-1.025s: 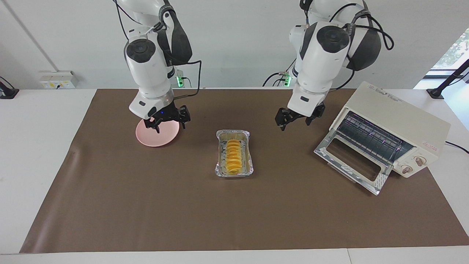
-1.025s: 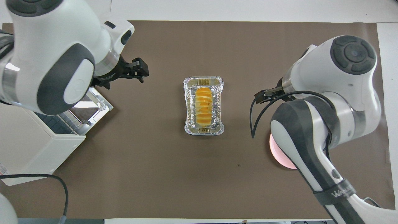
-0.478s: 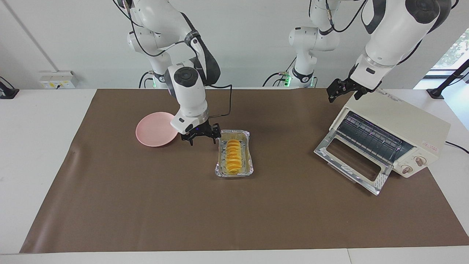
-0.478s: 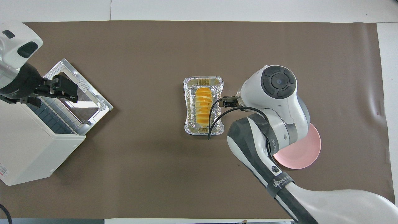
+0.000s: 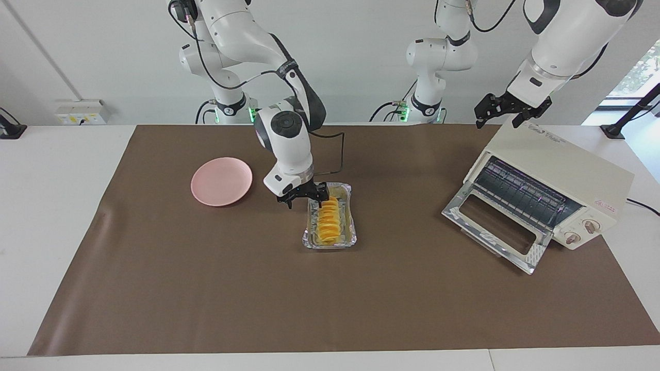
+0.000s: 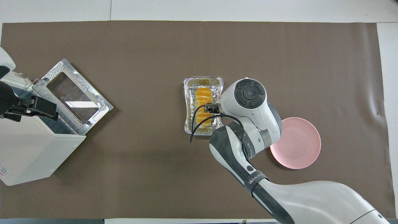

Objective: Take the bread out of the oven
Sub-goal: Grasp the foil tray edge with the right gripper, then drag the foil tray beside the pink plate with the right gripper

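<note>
The bread, a golden ridged loaf, lies in a crinkled foil tray at mid-table. My right gripper hangs low and open over the robots' end of the tray, on the plate's side of the loaf, holding nothing. The cream oven stands at the left arm's end of the table. Its glass door is dropped open and the rack inside shows bare. My left gripper is open in the air over the oven's top.
A pink plate sits bare on the brown mat, between the tray and the right arm's end of the table. The right arm's black cable loops over the tray's nearer end.
My right gripper has swung from over the pink plate to the foil tray and come down over the bread. The left arm has lifted away from mid-table to above the oven.
</note>
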### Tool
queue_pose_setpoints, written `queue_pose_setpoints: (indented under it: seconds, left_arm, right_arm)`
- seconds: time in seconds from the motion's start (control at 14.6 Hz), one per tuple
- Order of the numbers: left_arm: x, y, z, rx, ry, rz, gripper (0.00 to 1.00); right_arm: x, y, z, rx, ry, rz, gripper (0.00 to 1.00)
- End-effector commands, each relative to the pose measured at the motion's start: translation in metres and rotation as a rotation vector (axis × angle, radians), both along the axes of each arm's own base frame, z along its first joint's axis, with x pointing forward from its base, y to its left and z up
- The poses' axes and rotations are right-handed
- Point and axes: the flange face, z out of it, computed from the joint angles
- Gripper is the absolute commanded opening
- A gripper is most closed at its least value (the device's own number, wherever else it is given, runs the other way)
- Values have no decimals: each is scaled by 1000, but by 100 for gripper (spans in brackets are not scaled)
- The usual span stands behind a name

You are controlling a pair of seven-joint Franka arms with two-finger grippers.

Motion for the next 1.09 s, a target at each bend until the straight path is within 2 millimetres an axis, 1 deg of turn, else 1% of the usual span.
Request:
queue_pose_setpoints:
  seconds: [0.0, 0.07, 0.14, 0.2, 0.27, 0.34, 0.41, 0.48, 0.55, 0.75, 0.82, 0.89, 0.96, 1.02]
  left_arm:
    - [-6, 9, 1, 16, -30, -17, 100]
    - [-7, 1, -1, 18, -23, -33, 100]
    - [-4, 3, 0, 17, -38, -30, 100]
    - [9, 14, -13, 14, 4, -12, 100]
    - [9, 11, -6, 21, 0, -20, 100]
    - [4, -2, -9, 44, 5, -51, 100]
    - [2, -5, -9, 51, 1, -59, 100]
    - [-1, -8, -11, 56, 7, -66, 100]
    - [-5, -8, -8, 55, 2, -71, 100]
    - [-5, -7, -7, 53, 1, -71, 100]
    - [-6, -6, -7, 53, 3, -66, 100]
    - [-5, -5, -5, 53, -2, -52, 100]
    - [-5, -4, -4, 53, -4, -49, 100]
    - [-4, -2, -4, 52, -8, -45, 100]
  right_arm:
    - [-9, -6, -16, 17, -16, -25, 94]
    - [-14, -9, -24, 17, -19, -26, 92]
    - [-18, -11, -30, 17, -21, -27, 92]
    - [-20, -12, -32, 16, -18, -27, 88]
    - [-22, -13, -34, 14, -16, -27, 81]
    - [-22, -13, -33, 14, -17, -27, 69]
    - [-22, -13, -35, 14, -16, -29, 50]
    - [-22, -13, -35, 14, -16, -30, 26]
    - [-22, -13, -34, 14, -17, -30, 1]
    - [-19, -13, -31, 19, -27, -21, 0]
    - [-15, -14, -25, 24, -39, -16, 0]
    - [-5, -11, -11, 37, -64, -13, 0]
    - [5, -13, 3, 44, -78, -16, 0]
    - [16, -24, 14, 42, -81, -14, 0]
